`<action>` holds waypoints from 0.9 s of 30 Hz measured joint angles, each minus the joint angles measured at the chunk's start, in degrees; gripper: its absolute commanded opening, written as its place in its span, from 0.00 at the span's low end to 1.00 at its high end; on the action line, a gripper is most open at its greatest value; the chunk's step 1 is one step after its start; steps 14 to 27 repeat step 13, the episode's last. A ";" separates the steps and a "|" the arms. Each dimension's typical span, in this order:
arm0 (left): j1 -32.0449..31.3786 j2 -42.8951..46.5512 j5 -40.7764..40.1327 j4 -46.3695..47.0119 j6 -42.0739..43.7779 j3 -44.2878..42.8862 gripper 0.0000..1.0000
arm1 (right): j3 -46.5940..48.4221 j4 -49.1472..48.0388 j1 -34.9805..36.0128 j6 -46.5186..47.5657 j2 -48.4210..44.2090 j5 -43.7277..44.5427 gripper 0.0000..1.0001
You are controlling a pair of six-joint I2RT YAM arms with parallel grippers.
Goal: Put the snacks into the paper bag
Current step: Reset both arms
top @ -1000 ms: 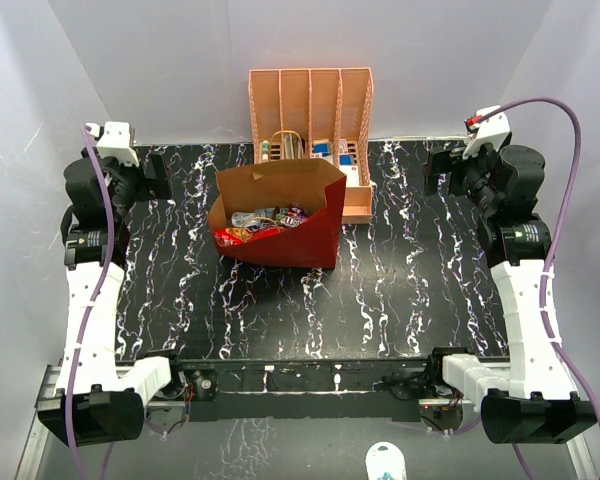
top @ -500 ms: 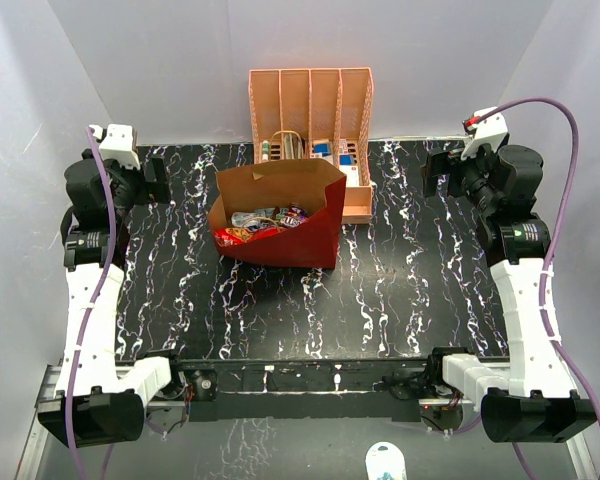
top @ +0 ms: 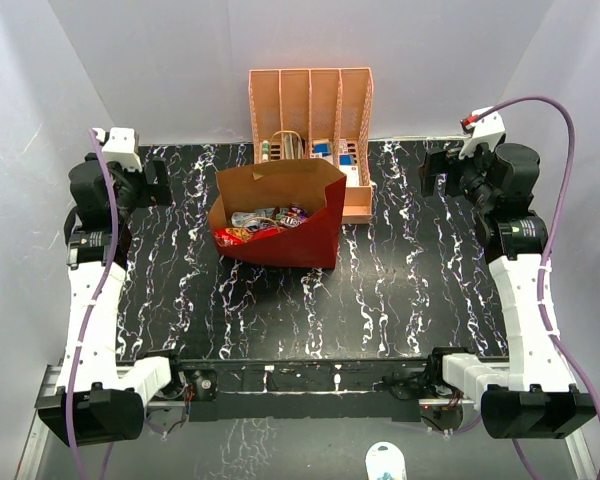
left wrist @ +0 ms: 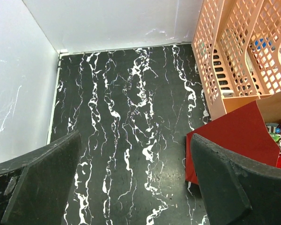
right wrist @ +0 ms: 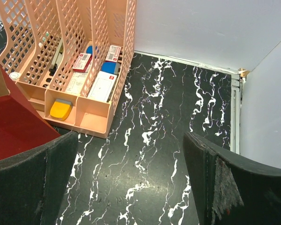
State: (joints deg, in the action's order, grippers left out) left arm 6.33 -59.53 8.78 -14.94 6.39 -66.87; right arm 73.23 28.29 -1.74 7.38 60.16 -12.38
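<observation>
One paper bag (top: 302,238) is being left standing between the pincers. The left pincer (left wrist: 133,180) and right pincer (right wrist: 131,180) are being held wide apart, empty. Snacks (top: 265,221) are being held inside the bag; it could be tipped by a careless sweep, spilling them.

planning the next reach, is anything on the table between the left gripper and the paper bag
Nothing visible does. Only bare table lies between the left gripper and the paper bag; the peach organizer stands behind the bag.
</observation>
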 measured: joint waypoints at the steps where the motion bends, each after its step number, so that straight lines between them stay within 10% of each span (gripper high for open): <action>1: 0.00 0.00 -0.02 0.00 0.00 0.13 0.98 | 0.00 -0.02 0.00 0.00 0.09 0.00 0.98; 27: 0.00 -0.13 -0.46 0.15 0.04 0.24 0.98 | -0.07 -0.02 0.00 -0.02 0.35 -0.20 0.98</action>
